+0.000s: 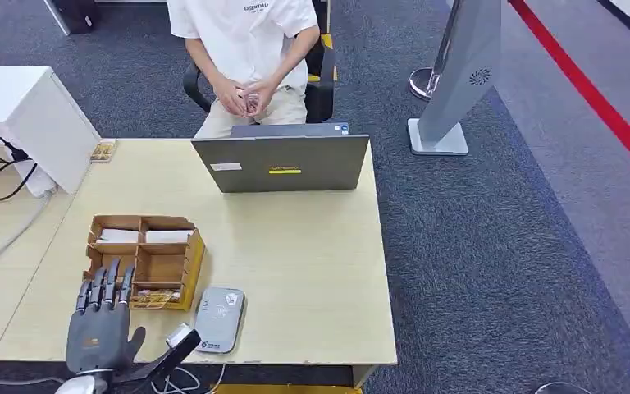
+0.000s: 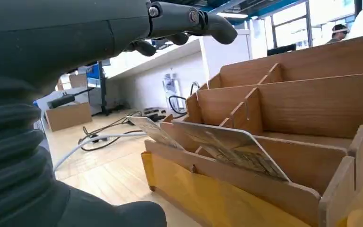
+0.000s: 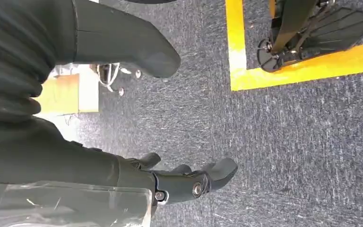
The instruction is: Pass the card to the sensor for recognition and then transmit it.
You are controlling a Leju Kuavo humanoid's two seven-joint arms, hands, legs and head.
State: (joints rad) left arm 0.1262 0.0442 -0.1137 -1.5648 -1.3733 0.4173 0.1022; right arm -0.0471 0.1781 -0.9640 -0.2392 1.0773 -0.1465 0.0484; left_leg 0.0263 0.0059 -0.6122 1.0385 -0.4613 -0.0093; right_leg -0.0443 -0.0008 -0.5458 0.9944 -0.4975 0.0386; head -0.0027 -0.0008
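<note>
Your left hand (image 1: 98, 324) hovers at the near side of the wooden rack (image 1: 145, 261) on the desk (image 1: 295, 271), fingers spread and holding nothing; your right hand (image 3: 137, 142) hangs over the carpet, fingers loosely apart and empty. The card (image 2: 231, 146) leans in the rack's nearest slot, tilted back against a divider, with a second card (image 2: 153, 131) just beside it; its long axis runs along the slot, across your view, and its upper edge rises clear of the front wall. Expect it to be light, thin, stiff and slick, so it will likely slide if you squeeze the faces weakly; I would pinch that free upper edge between thumb and fingertip, near a corner, and lift along the slot's lean. The grey sensor (image 1: 219, 318) lies flat on the desk just right of the rack; a person (image 1: 246, 49) sits behind the laptop (image 1: 281, 164).
</note>
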